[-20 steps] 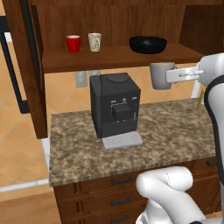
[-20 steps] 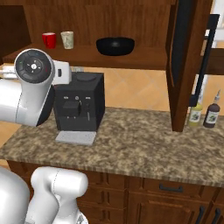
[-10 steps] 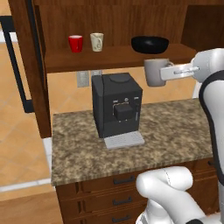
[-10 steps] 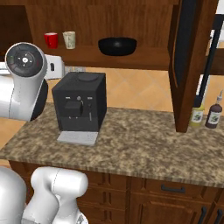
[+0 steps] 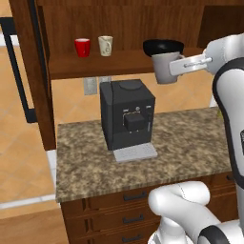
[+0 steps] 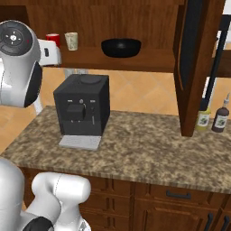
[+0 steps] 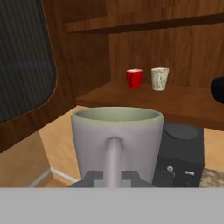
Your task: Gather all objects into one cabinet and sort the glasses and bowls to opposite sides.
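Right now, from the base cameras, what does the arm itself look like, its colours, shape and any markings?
The arm is glossy white, built of rounded tubular links, with dark grey bands at the joints. One joint end carries a round dark cap with concentric rings and small light dots. The gripper is a slim pale grey-white block; its jaws are small and dark. No loose cables or lettering are visible.

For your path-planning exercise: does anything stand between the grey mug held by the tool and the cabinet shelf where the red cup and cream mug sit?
Nothing visible blocks it. The grey mug, gripped by its handle in the tool, hangs in front of the cabinet shelf, above the coffee machine. The black bowl sits just behind the mug; the red cup and cream mug stand further left.
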{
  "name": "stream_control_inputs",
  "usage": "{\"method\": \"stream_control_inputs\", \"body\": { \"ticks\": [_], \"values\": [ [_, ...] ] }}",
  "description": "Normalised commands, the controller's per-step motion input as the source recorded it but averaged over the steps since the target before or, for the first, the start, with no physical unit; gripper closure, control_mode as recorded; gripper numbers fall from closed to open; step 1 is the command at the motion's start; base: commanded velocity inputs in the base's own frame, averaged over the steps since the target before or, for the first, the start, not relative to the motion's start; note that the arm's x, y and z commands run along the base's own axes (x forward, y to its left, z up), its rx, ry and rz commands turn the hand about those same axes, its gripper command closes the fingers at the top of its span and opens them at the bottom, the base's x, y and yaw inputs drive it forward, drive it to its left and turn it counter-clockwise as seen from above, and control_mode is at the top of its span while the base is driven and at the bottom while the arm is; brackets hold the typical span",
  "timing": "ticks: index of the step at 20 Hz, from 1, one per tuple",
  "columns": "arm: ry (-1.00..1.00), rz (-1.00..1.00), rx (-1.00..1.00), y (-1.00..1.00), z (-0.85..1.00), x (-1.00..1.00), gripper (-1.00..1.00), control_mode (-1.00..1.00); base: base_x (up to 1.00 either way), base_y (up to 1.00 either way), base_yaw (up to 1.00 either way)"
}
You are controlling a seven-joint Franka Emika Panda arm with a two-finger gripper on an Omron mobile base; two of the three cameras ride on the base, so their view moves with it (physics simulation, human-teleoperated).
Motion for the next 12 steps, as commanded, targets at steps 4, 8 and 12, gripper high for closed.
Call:
{"method": "stream_control_inputs", "body": {
  "ticks": [4,8,12],
  "values": [
    [0.0,0.0,-0.03,0.12,0.0,0.12,1.0,1.0,0.03,0.04,0.0],
    [0.0,0.0,0.0,0.0,0.0,0.0,1.0,1.0,0.27,0.03,0.0],
    [0.0,0.0,0.0,0.0,0.0,0.0,1.0,1.0,0.46,0.0,0.0]
  ]
}}
